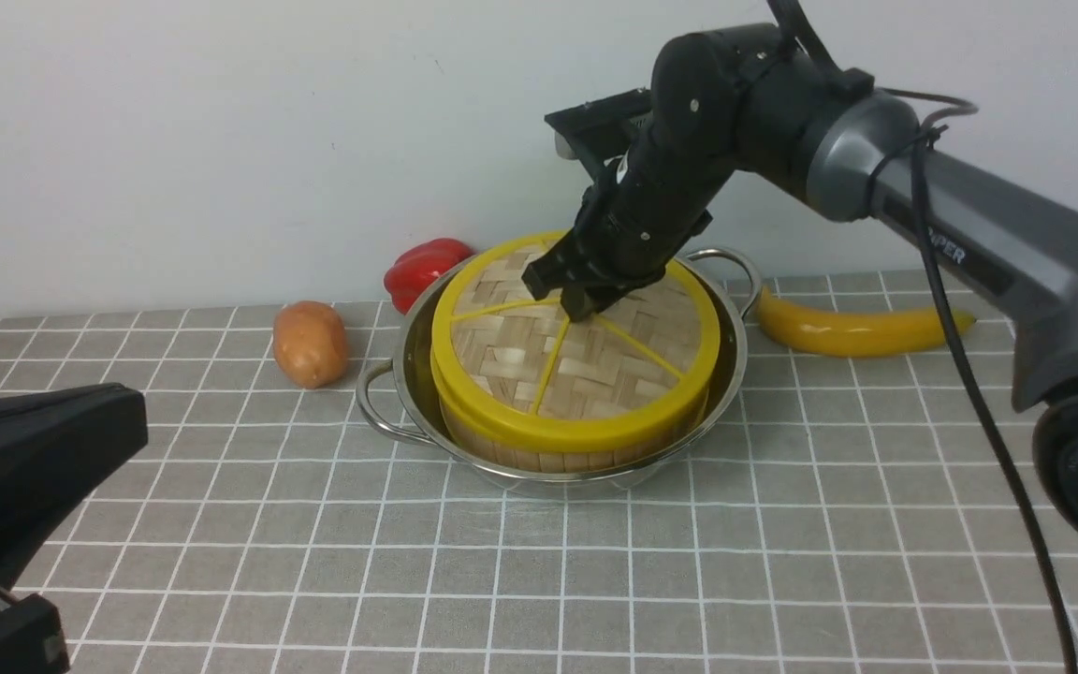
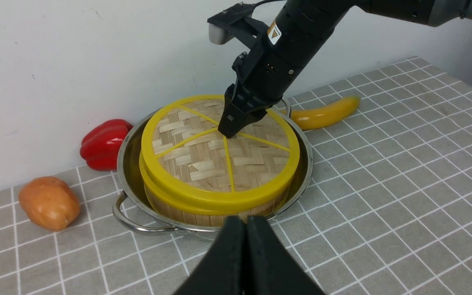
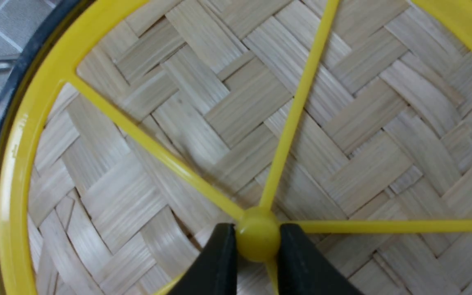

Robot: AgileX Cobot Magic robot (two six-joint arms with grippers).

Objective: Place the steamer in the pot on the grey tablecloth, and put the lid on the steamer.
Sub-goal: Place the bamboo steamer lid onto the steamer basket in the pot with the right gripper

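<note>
**Near field.** The left claw hangs over the front of the worktop with its fingers pressed together, holding nothing.

**Middle field.** The grey tablecloth carries the pot. The steamer stands inside the pot, its wooden wall showing just above the steel rim. The lid lies on the steamer's upper rim, yellow edge over yellow edge; whether it is seated all round cannot be told. The right claw points down at the lid's centre and pinches the small knob between its two fingers.

**Handling.** Judged by its make, the lid is light, thin and fairly stiff. Its flat woven face offers no purchase. The smooth round knob is the one proper hold, and it is probably slippery under a slack pinch.

**Far field.** A potato, a red pepper and a banana lie beside the pot, towards the wall.
</note>
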